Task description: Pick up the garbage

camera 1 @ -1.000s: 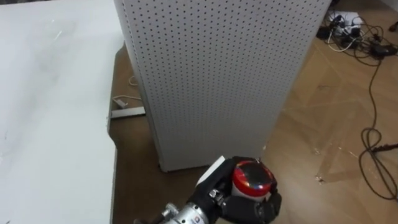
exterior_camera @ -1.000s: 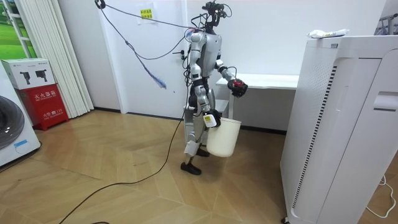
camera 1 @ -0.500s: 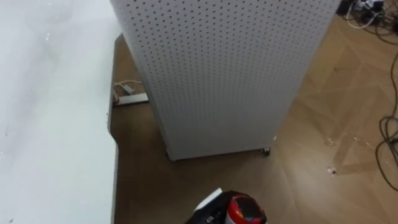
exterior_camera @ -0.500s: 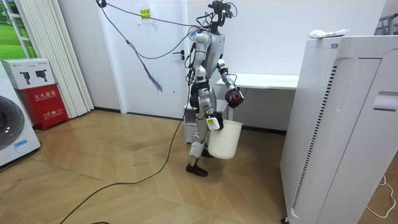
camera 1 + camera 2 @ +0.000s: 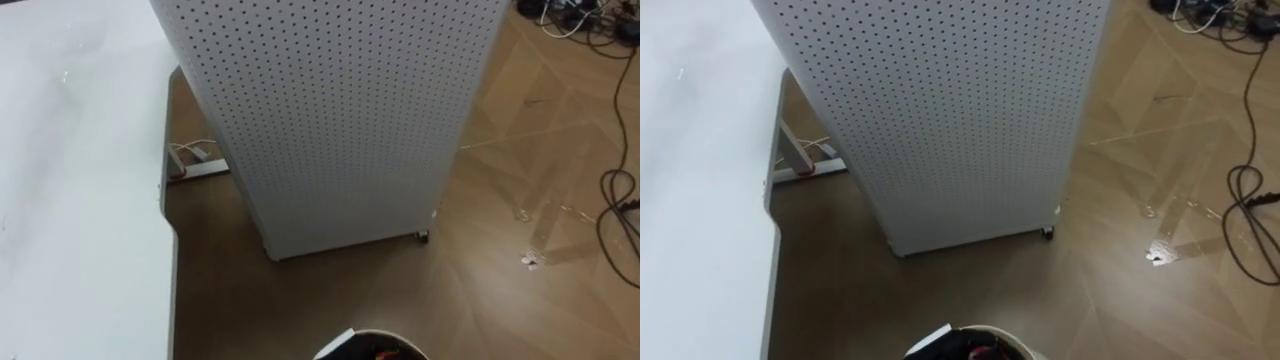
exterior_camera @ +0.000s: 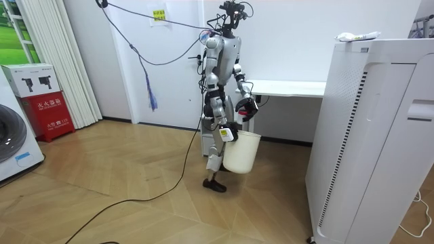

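I stand between a white table and a tall white perforated cabinet. My left hand is at waist height, opening around a red and dark can. A sliver of that can shows at the bottom edge of the left eye view, under a curved white rim. My right hand hangs at my side, nearer the room camera. It holds a white bucket by its top edge, and the bucket hangs by my thigh.
The table runs along my left and the cabinet stands ahead on small feet. A power strip lies under the table's edge. Dark cables trail over the wood floor at the right. A large white appliance stands at the room view's right.
My left hand has come down with the can from chest height to just above the bucket, sinking out of the eye view's bottom. The head camera has shifted a little.
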You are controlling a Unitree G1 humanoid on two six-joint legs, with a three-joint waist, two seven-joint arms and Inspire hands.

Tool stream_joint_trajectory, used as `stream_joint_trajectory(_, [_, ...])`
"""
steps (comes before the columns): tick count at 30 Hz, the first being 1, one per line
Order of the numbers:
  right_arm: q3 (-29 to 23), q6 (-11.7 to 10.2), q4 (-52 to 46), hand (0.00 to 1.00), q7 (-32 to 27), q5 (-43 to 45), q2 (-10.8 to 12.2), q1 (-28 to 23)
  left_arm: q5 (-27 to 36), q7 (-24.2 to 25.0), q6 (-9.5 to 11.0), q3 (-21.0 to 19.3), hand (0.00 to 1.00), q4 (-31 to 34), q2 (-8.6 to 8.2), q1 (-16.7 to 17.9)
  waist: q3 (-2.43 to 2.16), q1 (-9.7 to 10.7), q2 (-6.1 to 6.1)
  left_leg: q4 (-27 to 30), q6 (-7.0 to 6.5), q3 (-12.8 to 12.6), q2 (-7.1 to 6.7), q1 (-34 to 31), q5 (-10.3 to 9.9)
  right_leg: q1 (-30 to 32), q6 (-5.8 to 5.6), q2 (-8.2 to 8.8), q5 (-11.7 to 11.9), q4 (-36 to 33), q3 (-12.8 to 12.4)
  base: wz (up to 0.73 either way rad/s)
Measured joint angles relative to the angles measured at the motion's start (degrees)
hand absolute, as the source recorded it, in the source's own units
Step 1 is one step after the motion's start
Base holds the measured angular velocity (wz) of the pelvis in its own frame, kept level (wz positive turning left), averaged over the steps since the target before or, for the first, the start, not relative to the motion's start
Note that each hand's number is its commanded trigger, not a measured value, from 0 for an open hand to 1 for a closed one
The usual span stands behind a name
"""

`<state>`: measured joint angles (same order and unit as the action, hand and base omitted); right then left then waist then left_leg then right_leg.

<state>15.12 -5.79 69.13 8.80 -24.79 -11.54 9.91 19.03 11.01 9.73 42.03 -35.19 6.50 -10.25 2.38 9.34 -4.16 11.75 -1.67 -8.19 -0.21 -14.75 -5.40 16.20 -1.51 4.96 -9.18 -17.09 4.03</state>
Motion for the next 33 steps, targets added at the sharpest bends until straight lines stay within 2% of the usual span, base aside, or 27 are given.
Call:
stream_joint_trajectory(14, [1.1,0.28,-1.0,1.0,-0.62,-0.07,-0.15,-0.51,-1.1,0.94,0.02,-0.05,0.0,0.02,0.0,1.52,-0.14,-0.13,-0.08,1.08,-0.22,-0.32,-0.46,0.19,-0.13,0.01,-0.11,0.26,-0.47,-1.72,-0.67,0.0])
stream_joint_trajectory(20, [1.01,0.3,-1.18,1.0,0.54,0.05,0.25,-0.99,-1.28,1.09,0.02,-0.4,0.0,0.21,0.12,1.68,-0.17,-0.09,0.85,1.77,-0.22,-0.31,-0.47,0.55,-0.14,-0.67,-0.08,0.22,-0.63,-1.66,-0.52,0.01])
stream_joint_trajectory(26, [0.35,0.8,-1.19,1.0,0.79,-0.21,0.01,-2.7,-4.13,1.15,-0.14,-0.81,0.0,0.26,1.7,1.89,-0.28,-0.1,1.6,1.61,-0.4,-0.27,-0.42,2.02,-0.54,-2.0,-0.09,0.12,-0.64,-1.64,-0.44,0.0])
stream_joint_trajectory(31, [-0.85,0.78,-1.2,1.0,0.65,-1.95,0.1,-4.86,-7.51,1.2,-0.12,-1.32,0.0,-1.72,2.92,2.79,-0.84,0.12,2.79,-0.21,-0.42,-0.52,-0.45,5.36,-0.67,-4.84,-0.31,0.08,-0.72,-0.77,-0.8,-0.03])
stream_joint_trajectory(33, [-1.82,0.77,-1.19,1.0,0.52,-2.01,0.11,-5.81,-8.68,1.32,-0.07,-1.45,0.0,-4.43,3.22,3.06,-1.03,0.29,3.26,-0.4,-0.44,-1.03,-0.46,6.95,-1.04,-5.9,-0.36,0.07,-0.7,-0.47,-0.9,-0.13])
